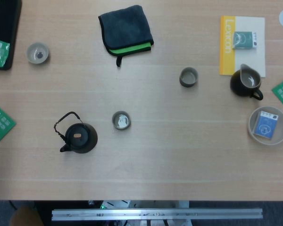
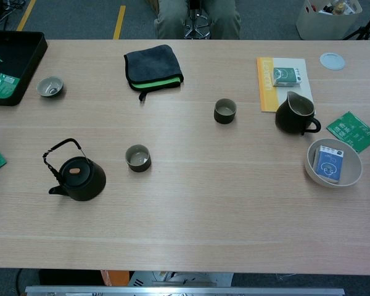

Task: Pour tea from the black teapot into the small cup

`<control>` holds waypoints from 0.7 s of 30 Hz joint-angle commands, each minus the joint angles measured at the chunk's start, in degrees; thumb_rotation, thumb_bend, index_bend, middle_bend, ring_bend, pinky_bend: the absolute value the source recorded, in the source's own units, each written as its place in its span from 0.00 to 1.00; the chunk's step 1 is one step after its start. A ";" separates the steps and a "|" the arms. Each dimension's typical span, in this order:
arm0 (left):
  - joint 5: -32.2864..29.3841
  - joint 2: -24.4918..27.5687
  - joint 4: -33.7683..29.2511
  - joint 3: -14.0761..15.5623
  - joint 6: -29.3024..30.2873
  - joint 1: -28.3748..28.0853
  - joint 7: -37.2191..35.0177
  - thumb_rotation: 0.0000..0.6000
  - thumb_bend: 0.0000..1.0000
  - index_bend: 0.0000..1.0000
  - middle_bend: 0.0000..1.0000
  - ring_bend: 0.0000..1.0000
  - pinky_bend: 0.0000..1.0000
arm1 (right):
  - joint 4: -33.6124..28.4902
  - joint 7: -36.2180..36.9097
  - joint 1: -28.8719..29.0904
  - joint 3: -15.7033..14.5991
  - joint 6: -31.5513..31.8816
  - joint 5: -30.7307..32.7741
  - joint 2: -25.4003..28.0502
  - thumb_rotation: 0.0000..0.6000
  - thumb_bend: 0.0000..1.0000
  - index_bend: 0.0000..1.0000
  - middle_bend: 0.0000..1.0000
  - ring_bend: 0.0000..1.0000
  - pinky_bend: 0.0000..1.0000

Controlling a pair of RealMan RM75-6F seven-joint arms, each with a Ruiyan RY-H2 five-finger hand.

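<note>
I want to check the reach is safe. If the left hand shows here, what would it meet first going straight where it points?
Neither view shows the left hand, so its line cannot be judged. The black teapot stands untouched, left of the small cup.

Both views are bright and evenly lit from overhead, so the bench (image 1: 179,160) shows only short, soft shadows hugging each object (the black teapot (image 2: 79,177) casts barely a smudge). Focus is sharp throughout, with no glare; the head view looks slightly paler, and the chest view's bench edges converge toward the far side.
</note>
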 commanded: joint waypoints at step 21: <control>4.68 2.34 0.09 1.33 -5.95 -4.22 -3.73 1.00 0.10 0.09 0.13 0.06 0.04 | -0.27 0.06 0.50 1.27 0.69 0.18 0.67 1.00 0.05 0.24 0.19 0.00 0.00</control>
